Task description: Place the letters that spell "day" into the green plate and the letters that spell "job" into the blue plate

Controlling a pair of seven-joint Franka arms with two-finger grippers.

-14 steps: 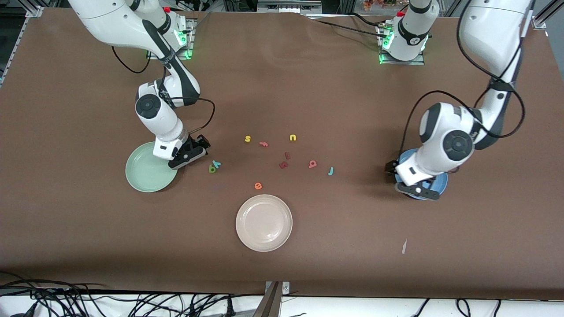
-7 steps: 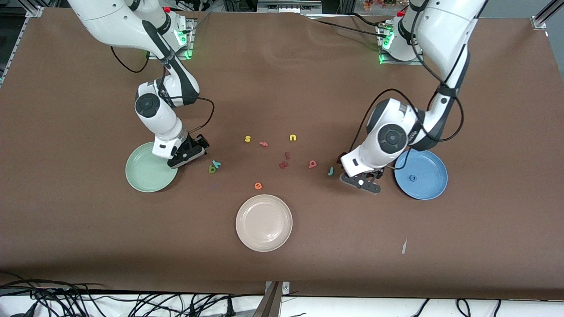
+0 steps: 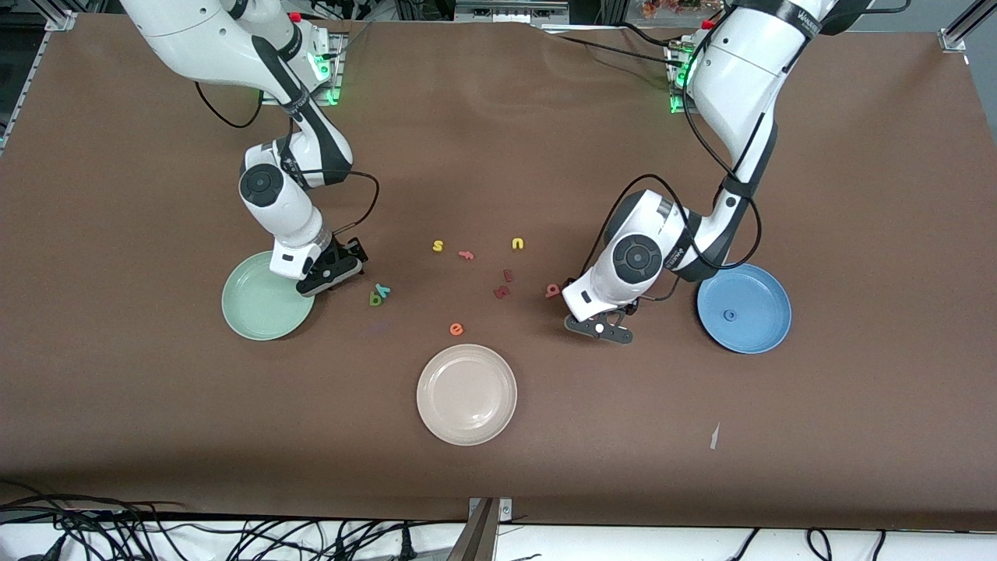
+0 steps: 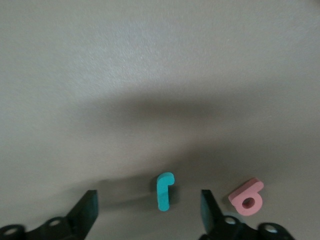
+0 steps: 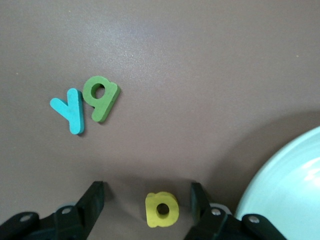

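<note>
The teal "j" [image 4: 164, 191] lies on the table between the open fingers of the left gripper [image 4: 149, 210], beside the salmon-pink letter [image 4: 247, 197]. The yellow letter [image 5: 161, 210] is straddled likewise by the open right gripper [image 5: 148, 205], just beside the green plate [image 5: 285, 190]. Both picks are judged under way; closing comes next.

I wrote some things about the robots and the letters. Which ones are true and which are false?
1. The blue plate holds the blue ring "o". True.
2. The green plate holds three letters. False: it holds none.
3. The left tool has the teal "j" between its open fingers. True.
4. The right tool is around the teal "y". False: its open fingers are either side of the yellow letter.
</note>
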